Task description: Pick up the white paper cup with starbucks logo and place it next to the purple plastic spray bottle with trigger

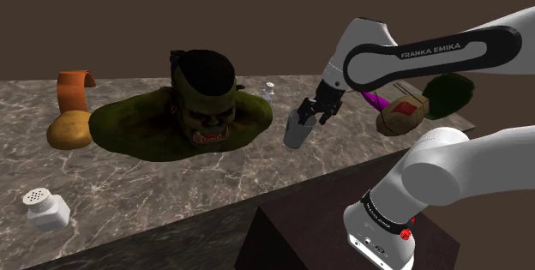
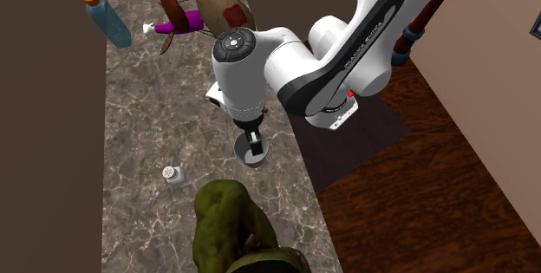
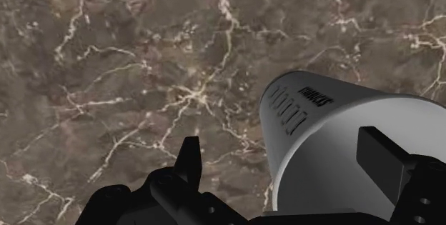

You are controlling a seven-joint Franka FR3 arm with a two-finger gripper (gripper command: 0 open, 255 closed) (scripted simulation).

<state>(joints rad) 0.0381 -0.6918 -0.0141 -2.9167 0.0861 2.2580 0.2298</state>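
Note:
The white paper cup stands on the marble counter beside the ogre bust, with black lettering on its side. My gripper hangs right at the cup's top, open. In the wrist view one fingertip is off to the cup's side over bare marble, while the other overlaps the cup. From the second exterior view a finger dips at the cup rim. The purple spray bottle lies far along the counter, partly hidden behind my arm.
A big green ogre bust fills the counter's middle. A small white shaker stands near the cup. A brown red-labelled object and a leafy green thing sit by the spray bottle. A potato and a salt shaker are at the shoulder view's left.

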